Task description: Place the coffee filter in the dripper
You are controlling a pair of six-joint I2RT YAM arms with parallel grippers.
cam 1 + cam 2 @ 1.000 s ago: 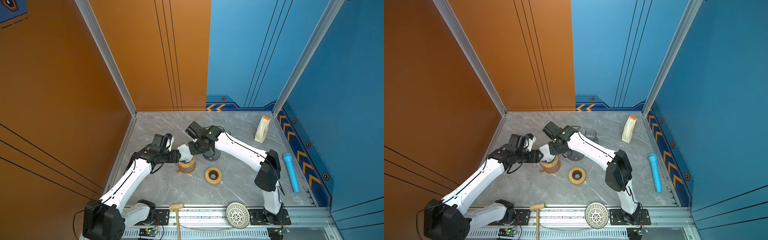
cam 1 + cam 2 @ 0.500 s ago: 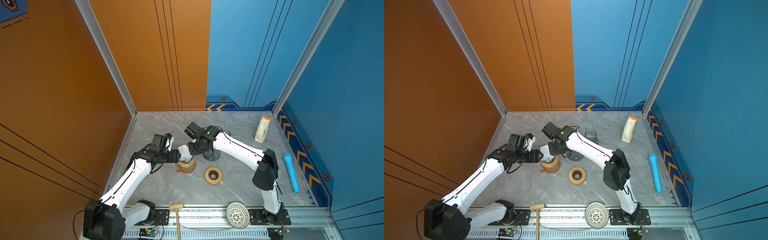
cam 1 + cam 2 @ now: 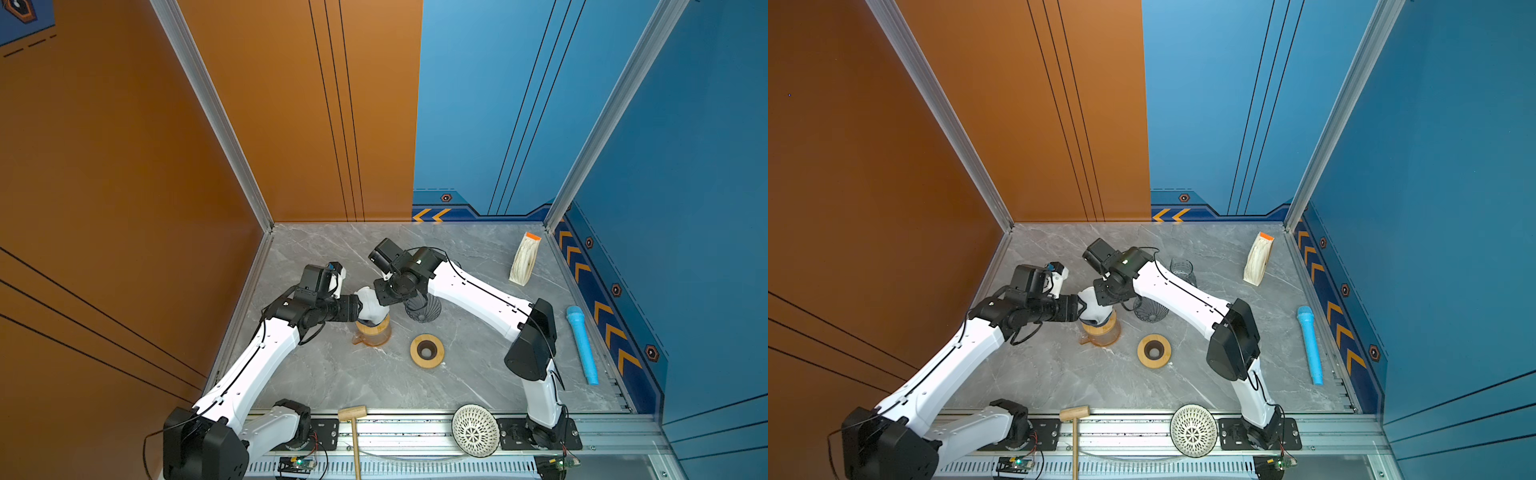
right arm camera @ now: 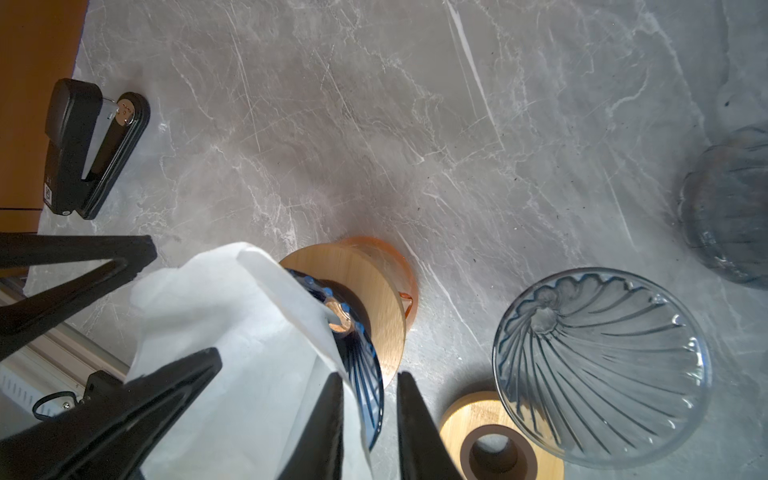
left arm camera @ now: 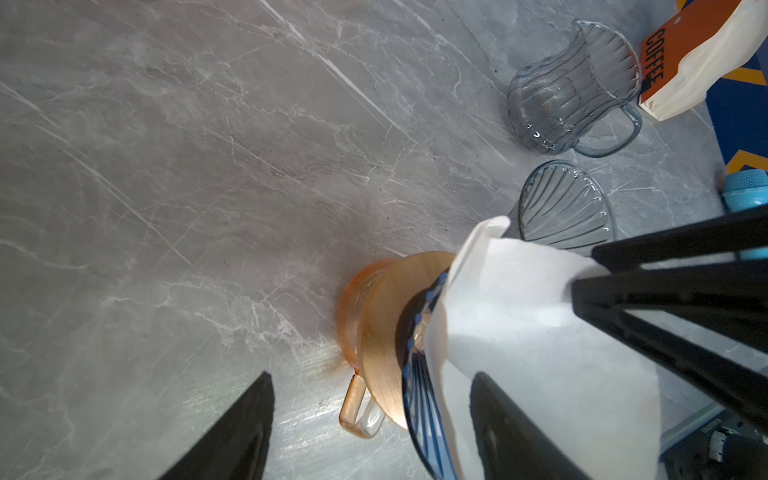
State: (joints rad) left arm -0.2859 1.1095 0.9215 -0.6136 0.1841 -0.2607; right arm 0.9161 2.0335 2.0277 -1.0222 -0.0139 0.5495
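Observation:
The white paper coffee filter (image 3: 371,305) stands in the blue ribbed glass dripper (image 5: 419,399), which rests on a wooden collar (image 3: 372,328) over an amber carafe. The filter (image 4: 249,332) rises well above the rim and leans toward the left arm. My left gripper (image 5: 372,376) is open astride the dripper's side, with one finger against the filter (image 5: 519,324) and the other over the table. My right gripper (image 4: 370,376) is closed narrowly over the filter wall and the dripper's rim (image 4: 361,365), one finger inside the filter and one outside the glass.
A clear glass dripper (image 3: 423,307) and a loose wooden ring (image 3: 427,351) lie just right of the carafe. A glass pitcher (image 3: 1182,270) and a filter pack (image 3: 524,259) stand behind. A blue microphone (image 3: 582,345) lies right. A mallet (image 3: 353,419) and lattice bowl (image 3: 475,430) sit in front.
The left gripper's jaws have spread a little wider at the filter. The right arm has edged slightly toward the left; the filter and dripper stay in place.

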